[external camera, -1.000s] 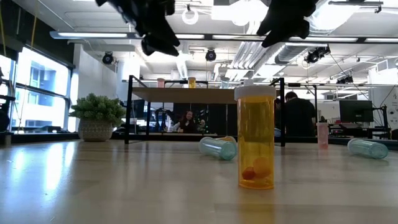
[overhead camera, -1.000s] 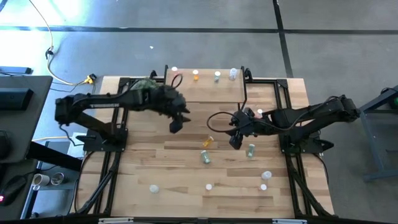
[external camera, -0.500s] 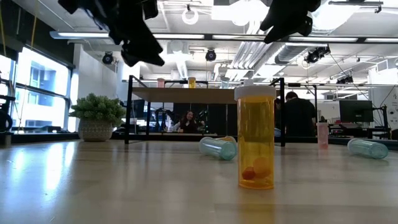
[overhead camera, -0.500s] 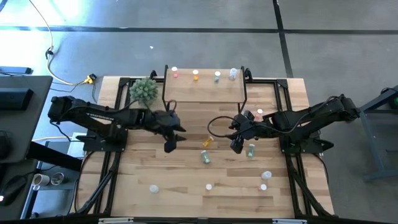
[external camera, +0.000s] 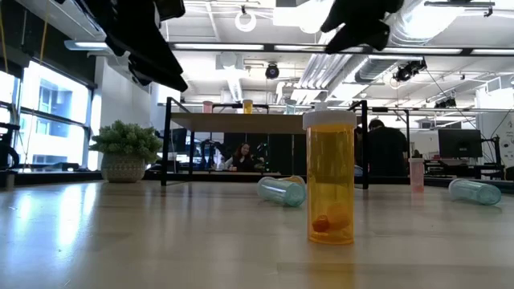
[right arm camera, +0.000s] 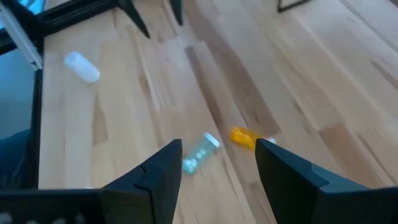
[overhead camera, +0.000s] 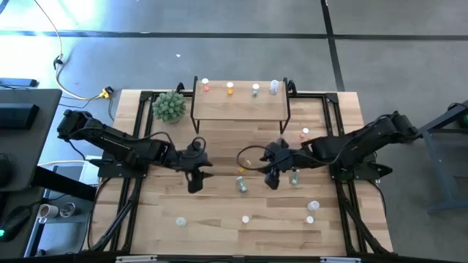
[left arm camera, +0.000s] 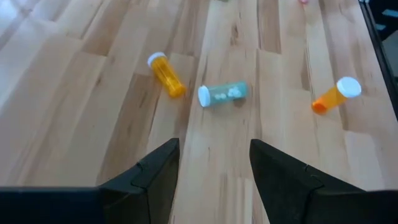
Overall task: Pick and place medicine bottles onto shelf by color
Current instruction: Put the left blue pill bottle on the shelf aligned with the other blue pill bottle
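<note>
Four medicine bottles, pink (overhead camera: 205, 85), orange (overhead camera: 230, 88), green (overhead camera: 254, 89) and clear (overhead camera: 273, 87), stand on top of the shelf (overhead camera: 240, 108) at the far middle. Loose ones lie mid-table: an orange bottle (overhead camera: 243, 166) and a green bottle (overhead camera: 240, 184), also seen as the green bottle (left arm camera: 222, 93) and the orange bottle (right arm camera: 245, 137). My left gripper (overhead camera: 196, 180) hovers open to their left, my right gripper (overhead camera: 272, 177) open to their right. Nothing is between either pair of fingers.
A second green bottle (overhead camera: 295, 175) lies beside my right gripper. More bottles sit near the front: clear (overhead camera: 180, 220), an upright orange one (external camera: 330, 181), clear (overhead camera: 313, 207), pink (overhead camera: 310, 219). A pink one (overhead camera: 305, 132) stands right of the shelf. A potted plant (overhead camera: 170, 106) stands left of it.
My left gripper has swung away from the shelf and plant toward the table's near edge and sunk somewhat, staying open. My right gripper has shifted a little toward the table's left and near edge, over the mid-table bottles, still open. No bottle has moved.
</note>
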